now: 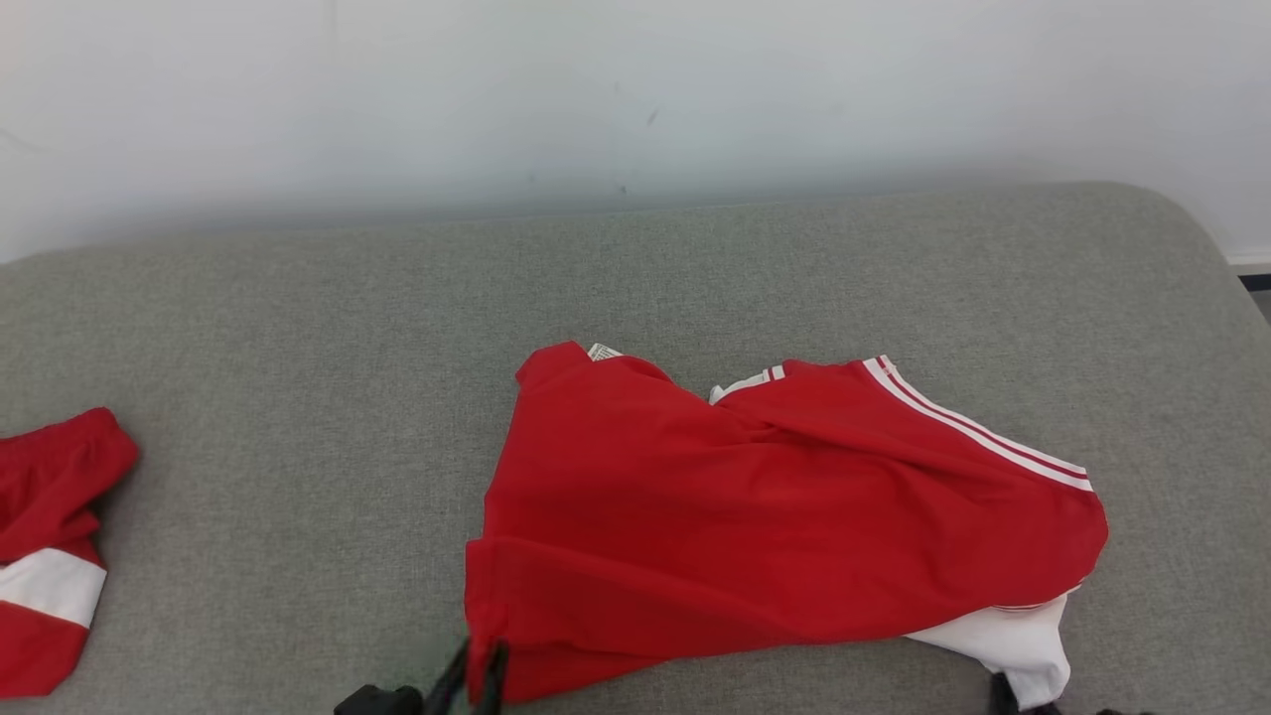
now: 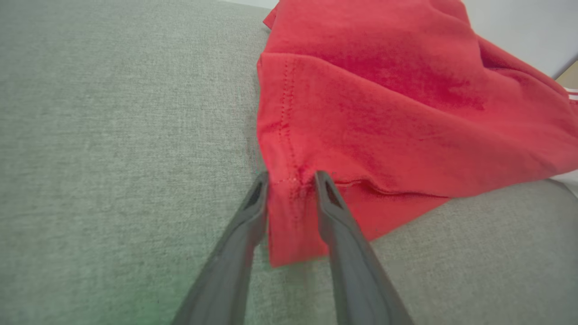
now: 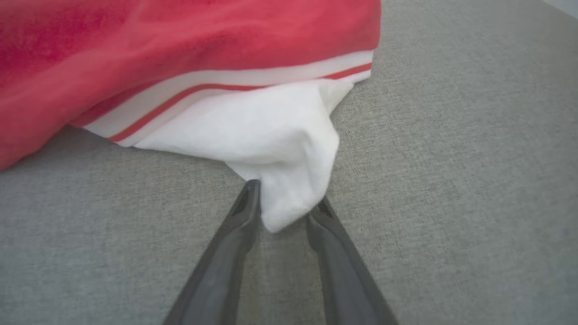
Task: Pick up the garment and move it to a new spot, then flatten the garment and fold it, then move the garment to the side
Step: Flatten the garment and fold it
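Landmark: the spare red-and-white cloth [image 1: 50,556], lying at the left edge of the grey cushion [image 1: 298,328].
Garment: the red garment [image 1: 775,516] lies well apart from the spare cloth, to its right. It sits in a loose heap with one side folded over itself and white stripes along the far shoulder.
Stage: my reading is that this is the flattening, already under way; nothing is flattened or folded yet.
Left hand: the left hand [image 2: 289,180] is low at the garment's stitched hem corner [image 2: 284,122], the corner nearest the spare cloth. Its two fingers are apart, with the red corner standing between them.
Right hand: the right hand [image 3: 288,194] is at the white panel [image 3: 271,135] that sticks out from under the red, at the corner farthest from the spare cloth. Its fingers are parted too, with the white tip between them.
Why there: taking two opposite near corners should let the cloth hang as a sheet when lifted, instead of a bundle, which would help the flattening.
Contact: the pads may already brush the fabric; the wrist views are too close to say for sure.
Risk: I judge that a pinch on the white tip alone could slip free, since so little cloth sits between the fingers.
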